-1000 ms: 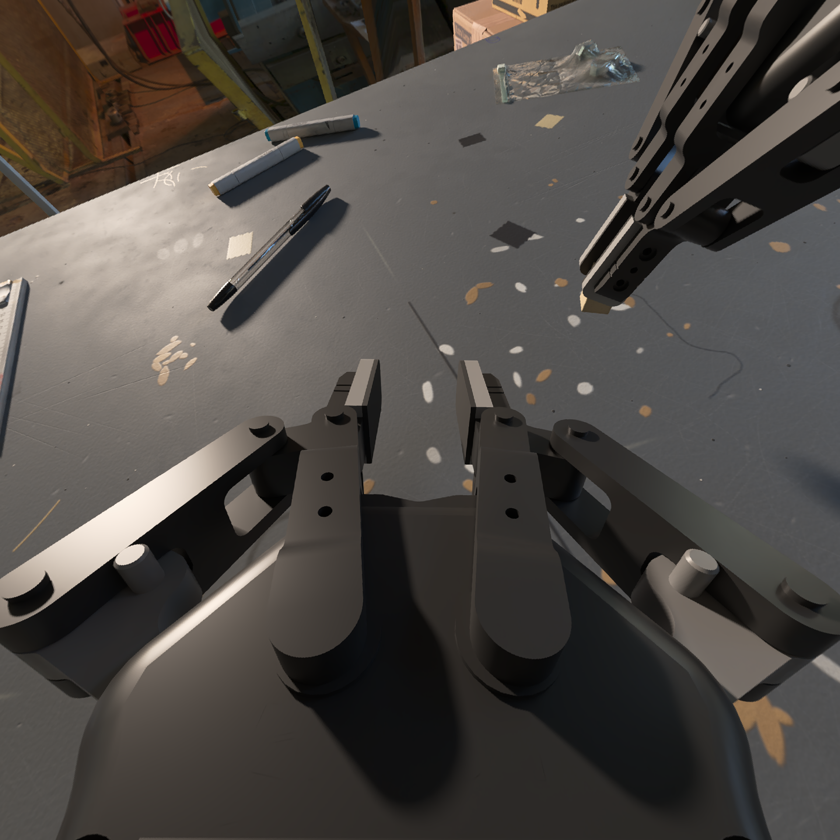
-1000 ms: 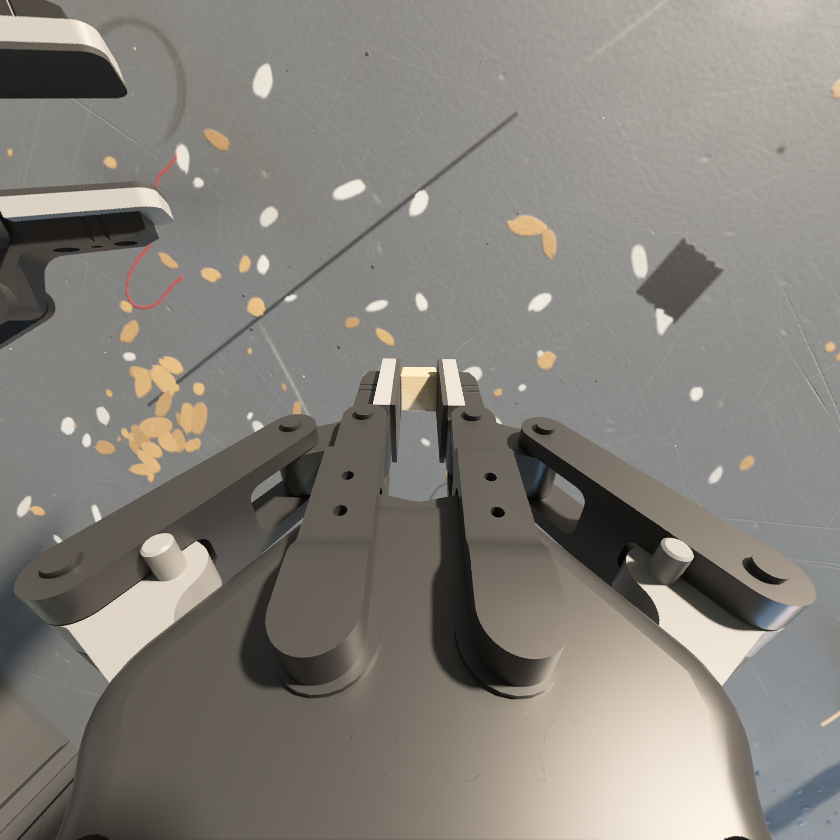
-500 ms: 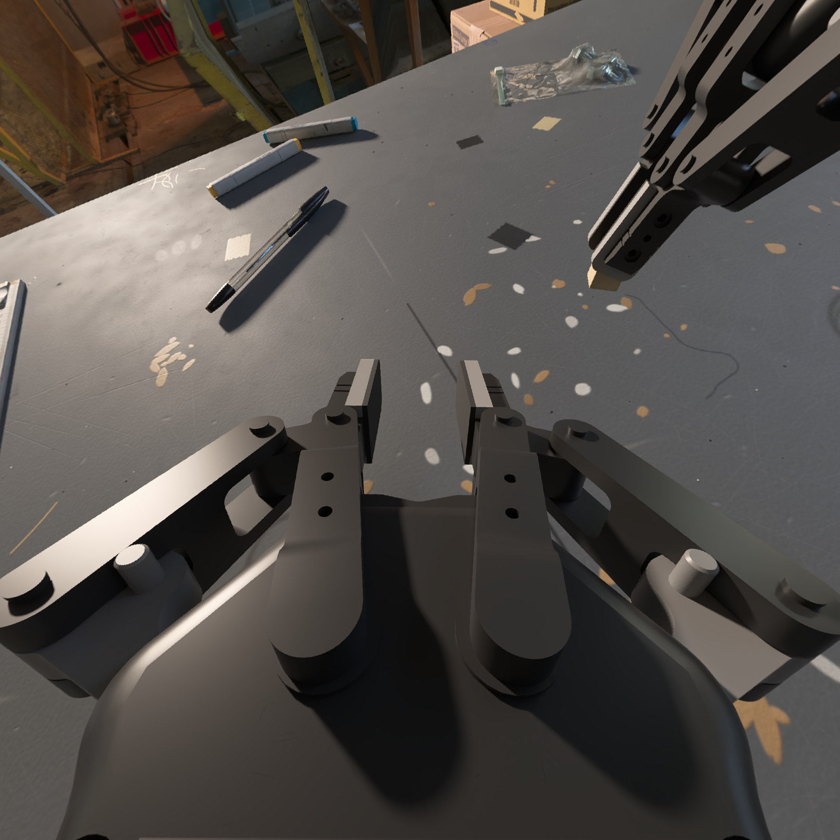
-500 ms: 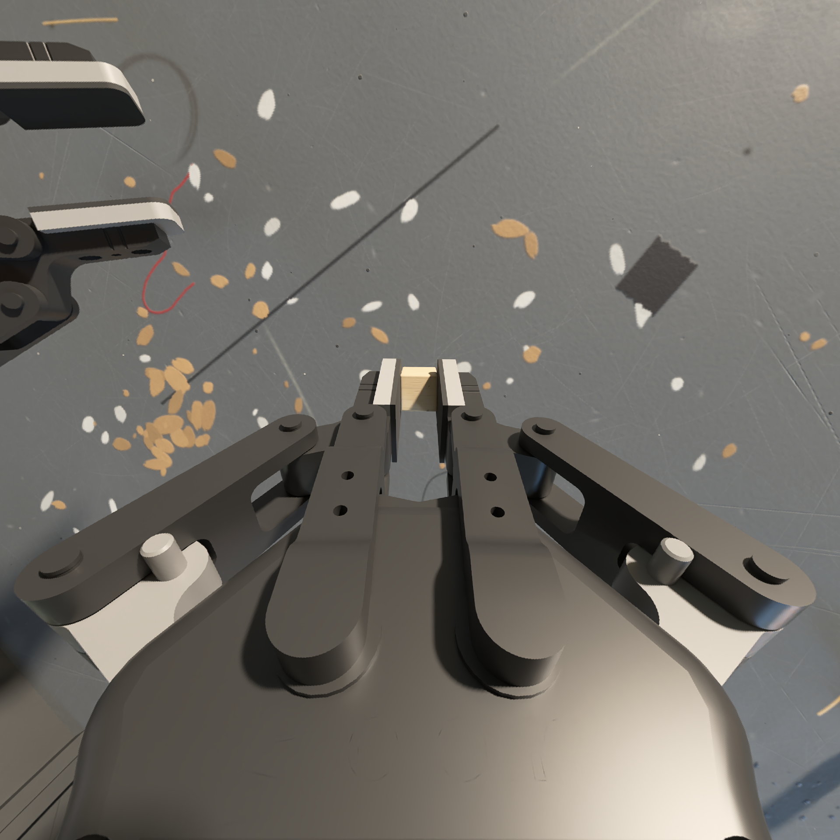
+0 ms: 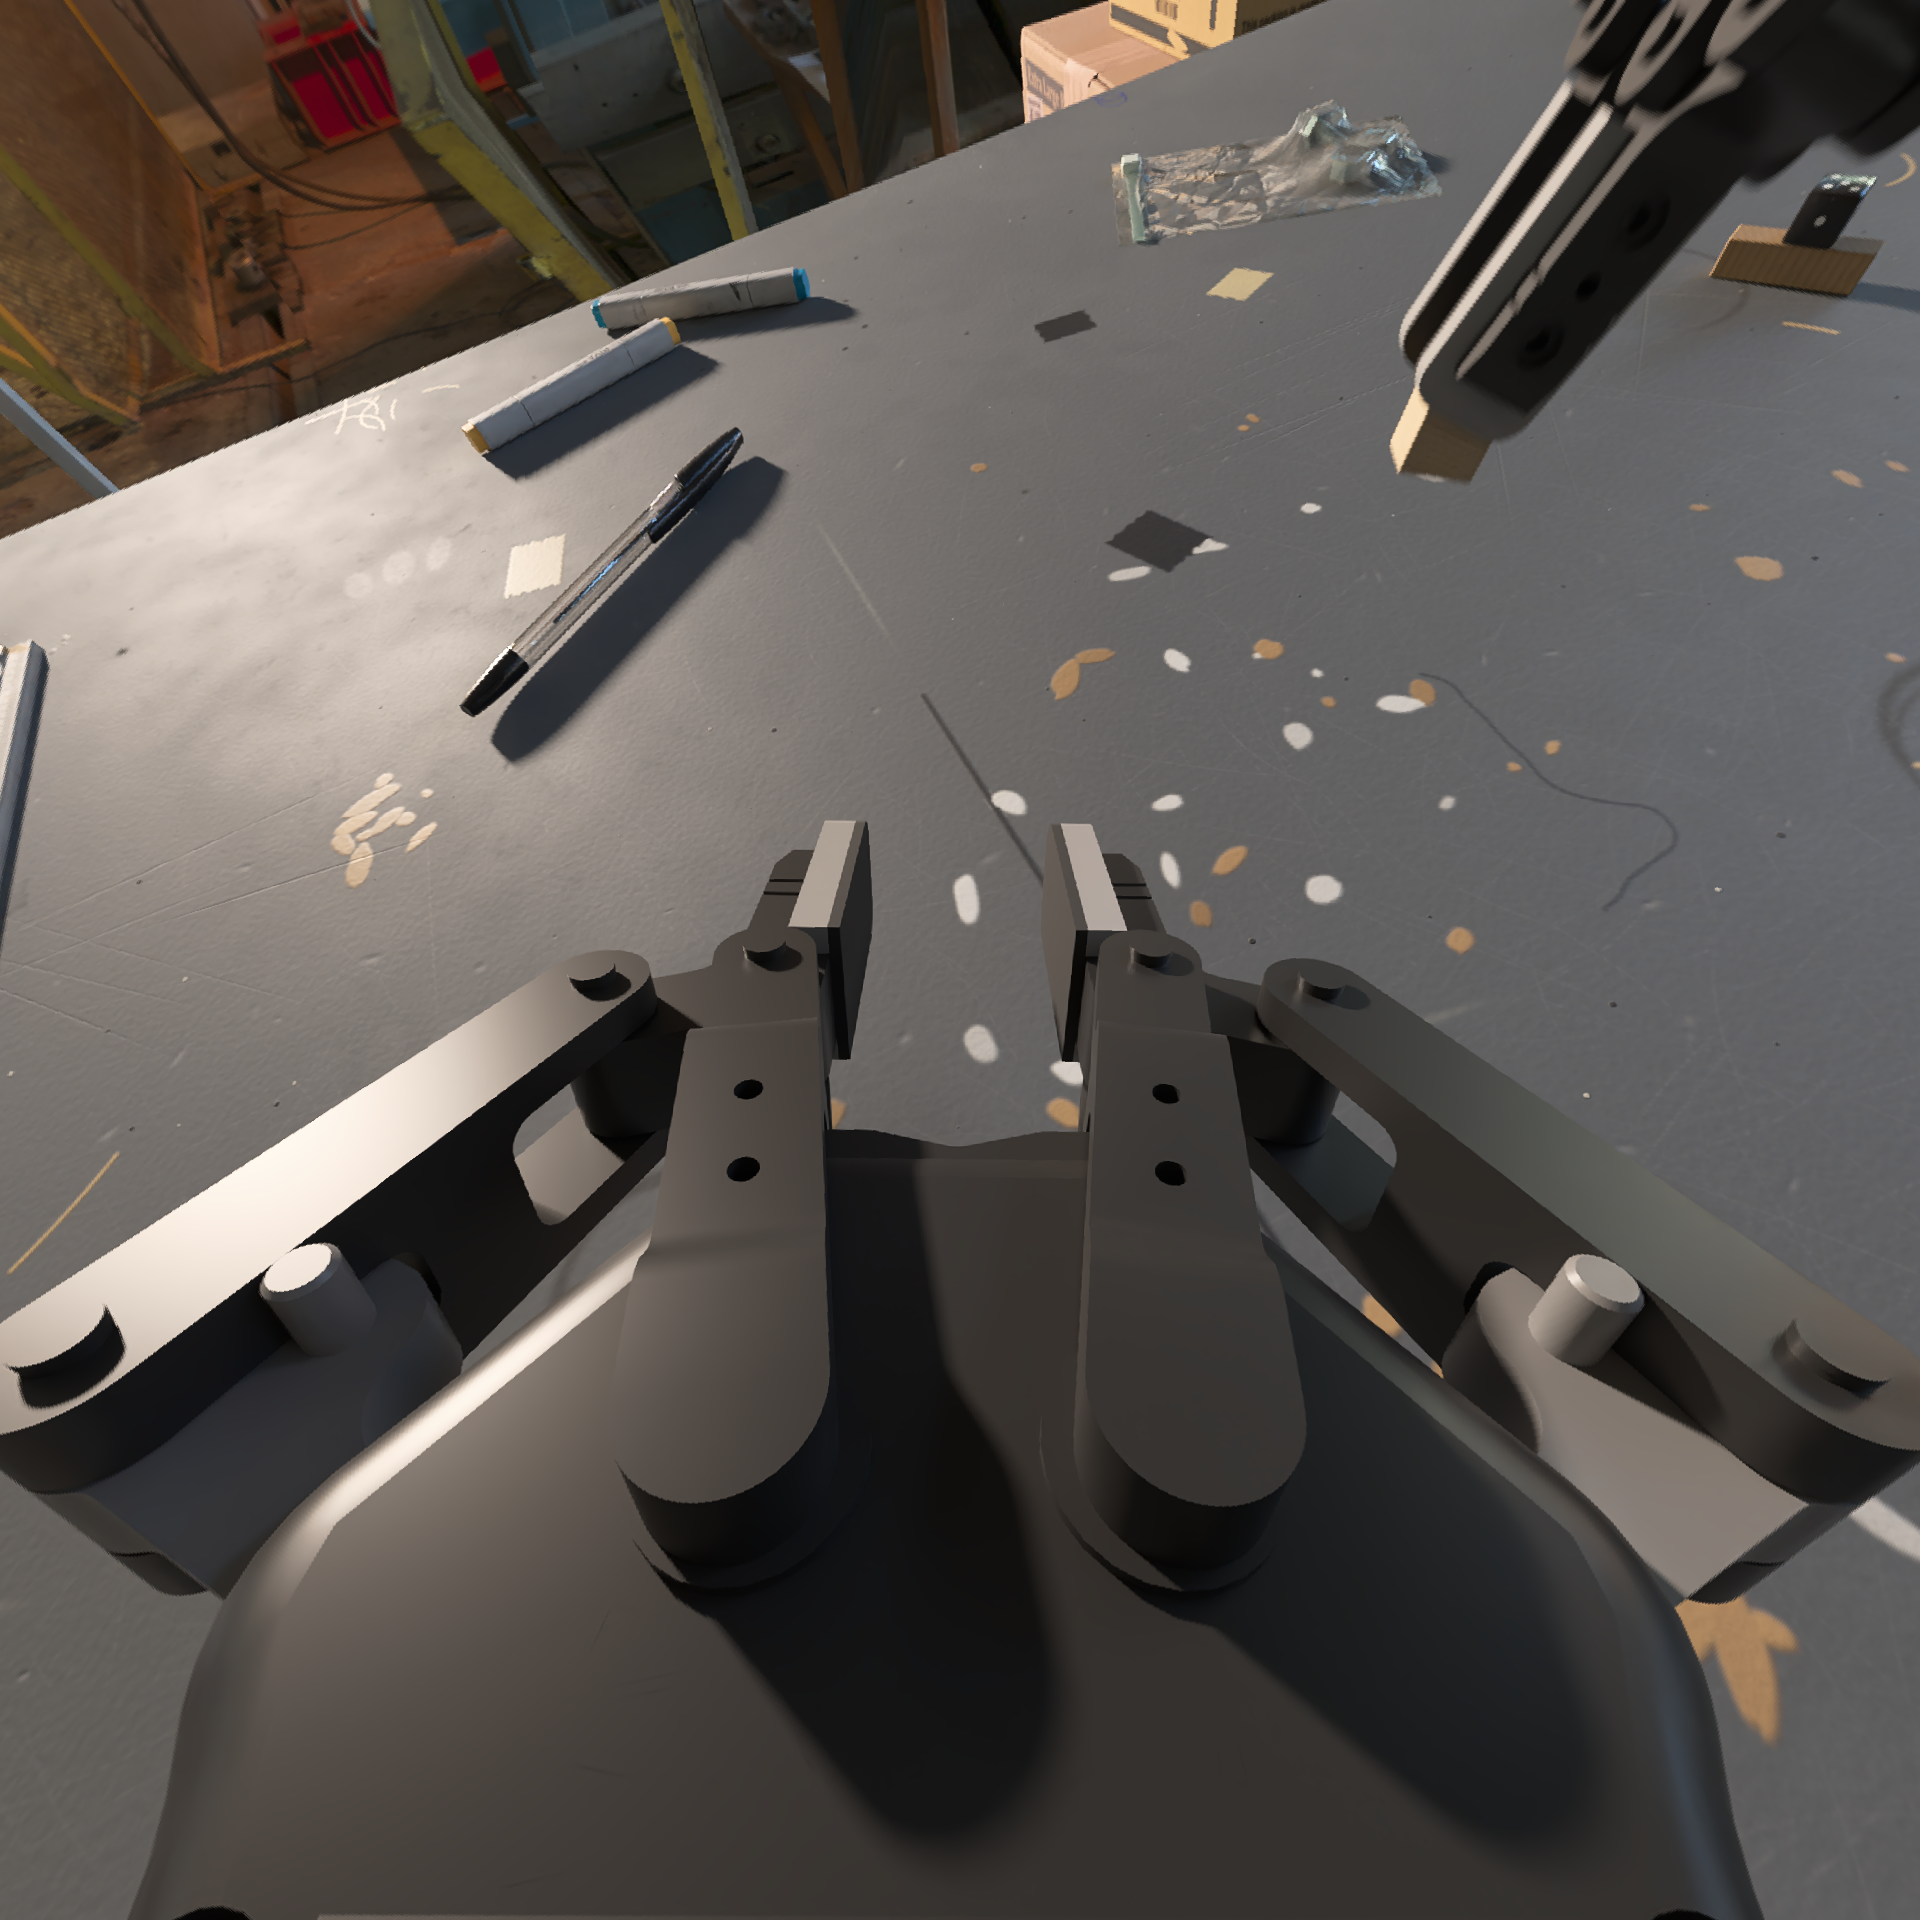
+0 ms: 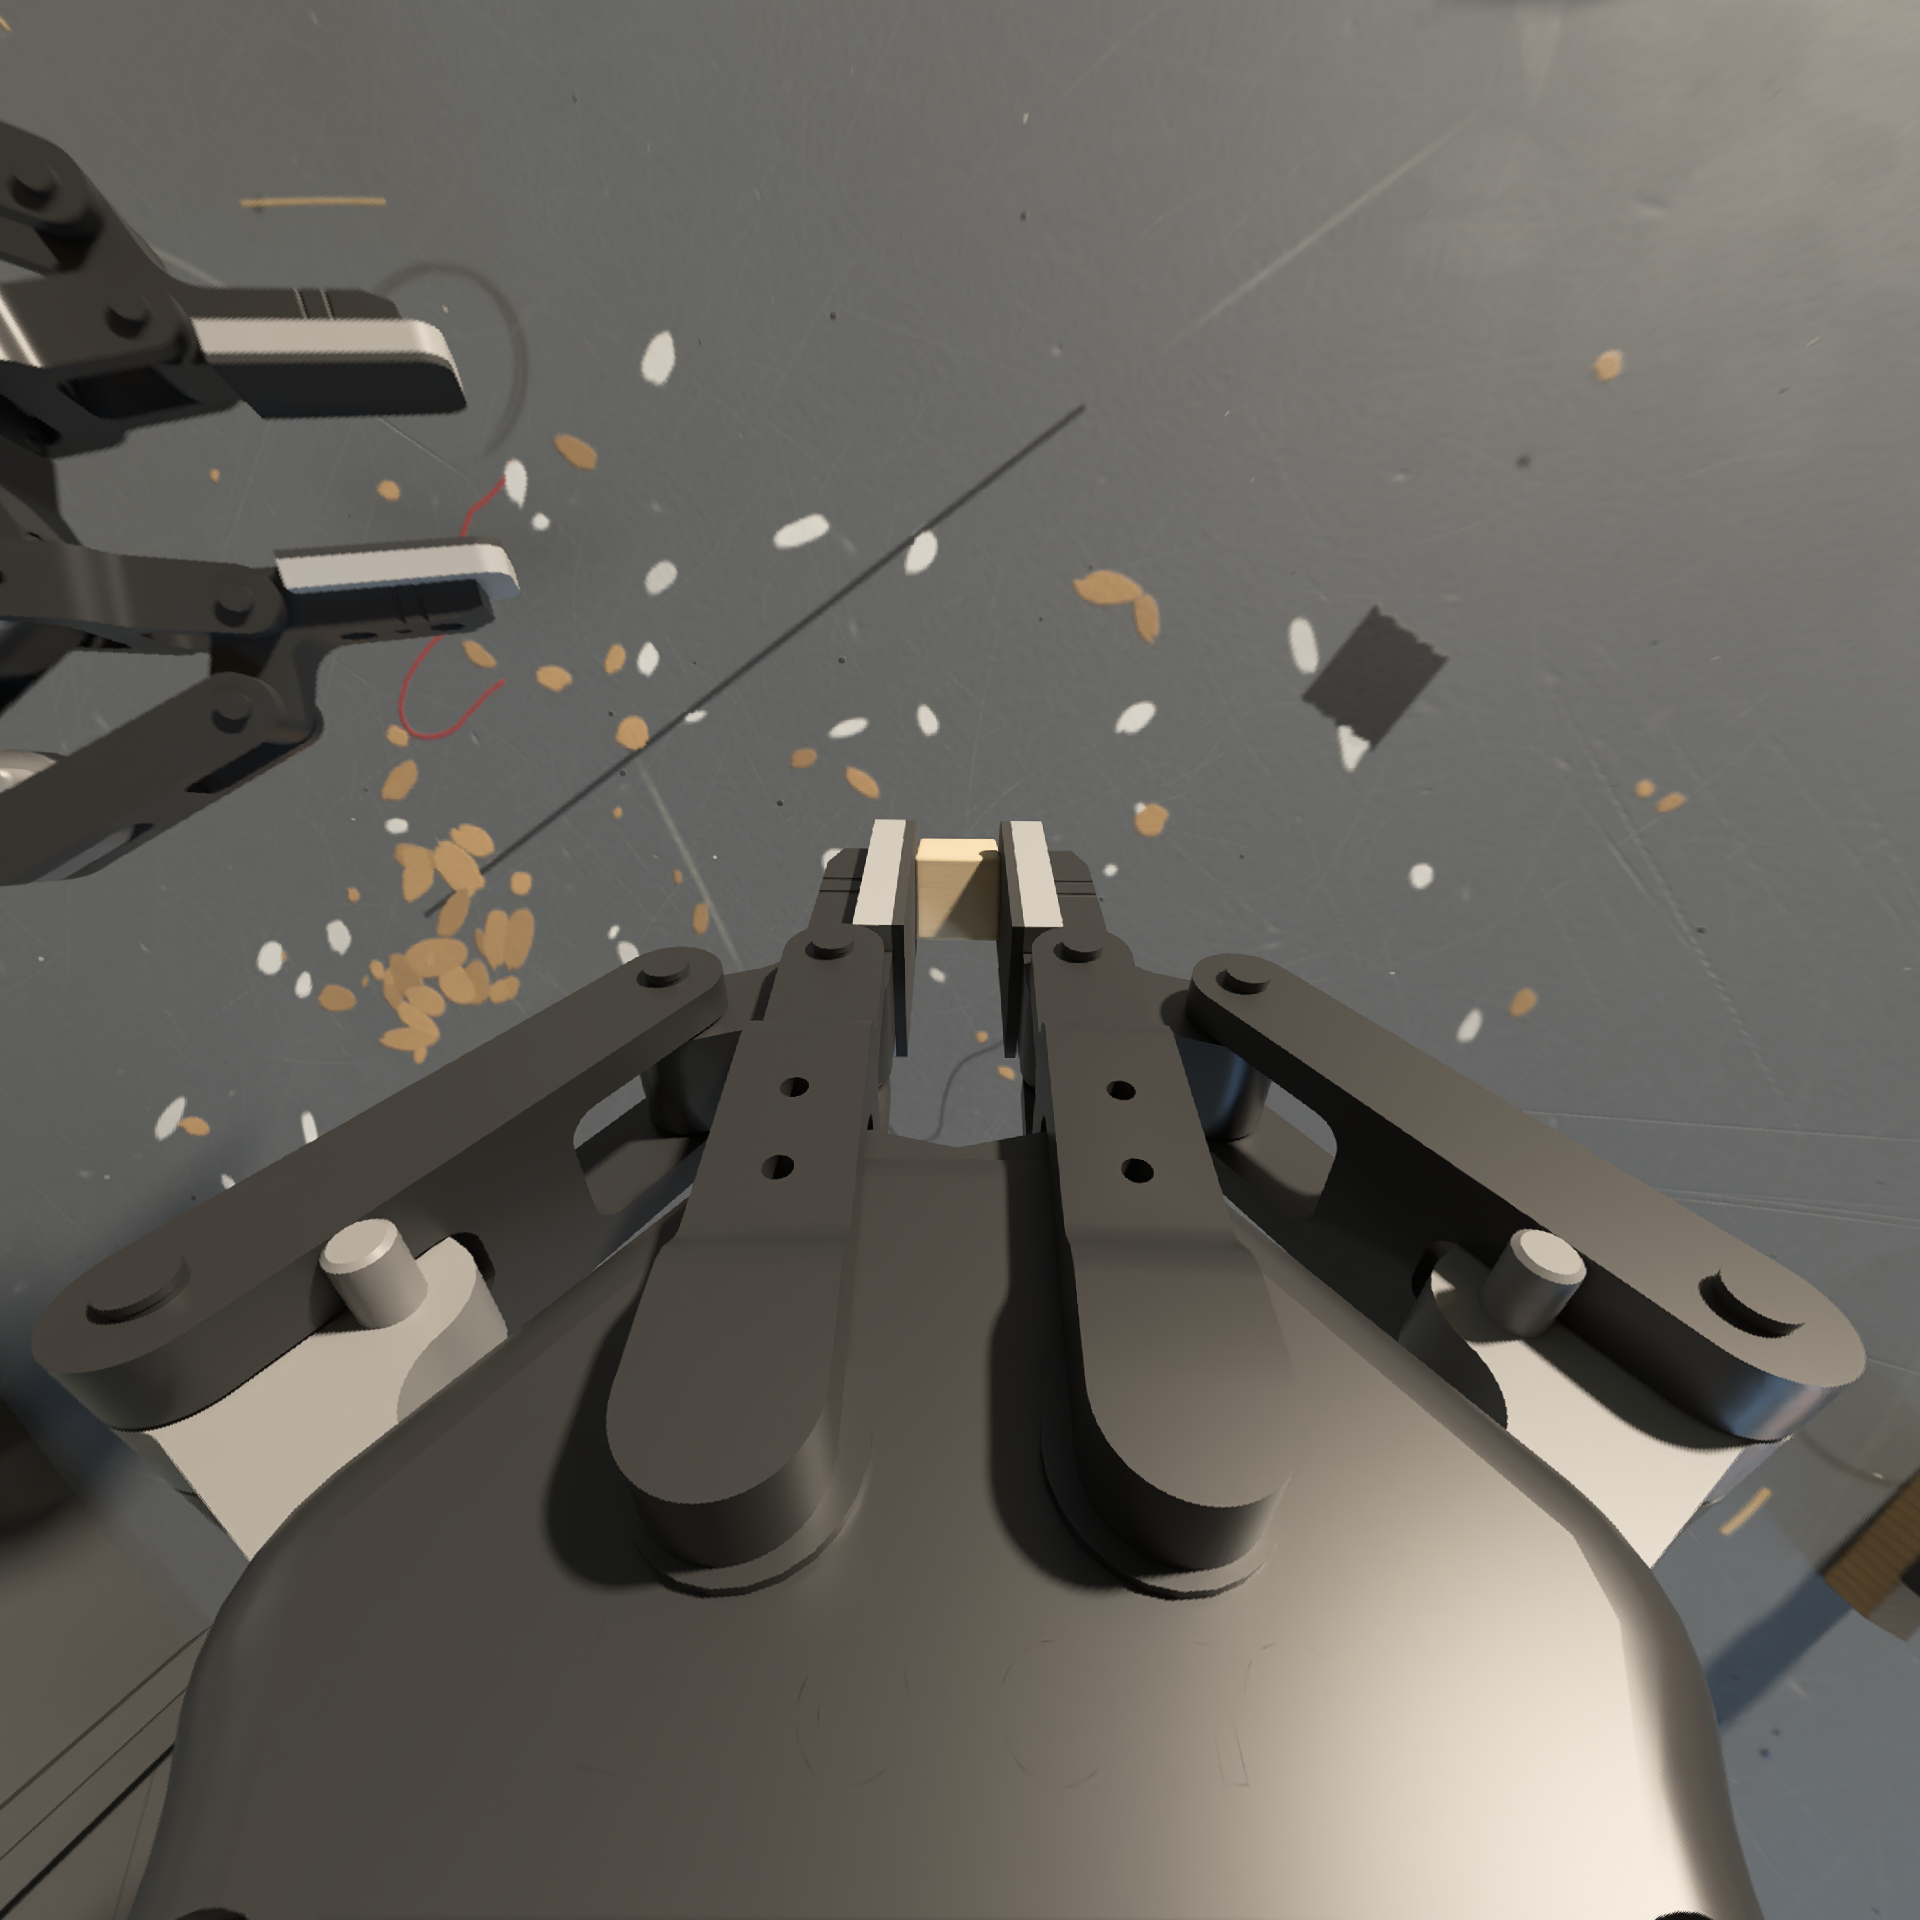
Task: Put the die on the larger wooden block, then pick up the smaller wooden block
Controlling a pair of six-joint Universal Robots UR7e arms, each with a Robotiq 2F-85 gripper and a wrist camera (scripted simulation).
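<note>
Between right gripper (image 6: pixel 958 878) pads, small wooden block (image 6: pixel 954 902), level

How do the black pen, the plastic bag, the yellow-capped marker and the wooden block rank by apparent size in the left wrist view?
1. Plastic bag or black pen: too alike to rank, and the bag lies farther away.
3. Yellow-capped marker.
4. Wooden block, held off the table in the right hand.
</note>
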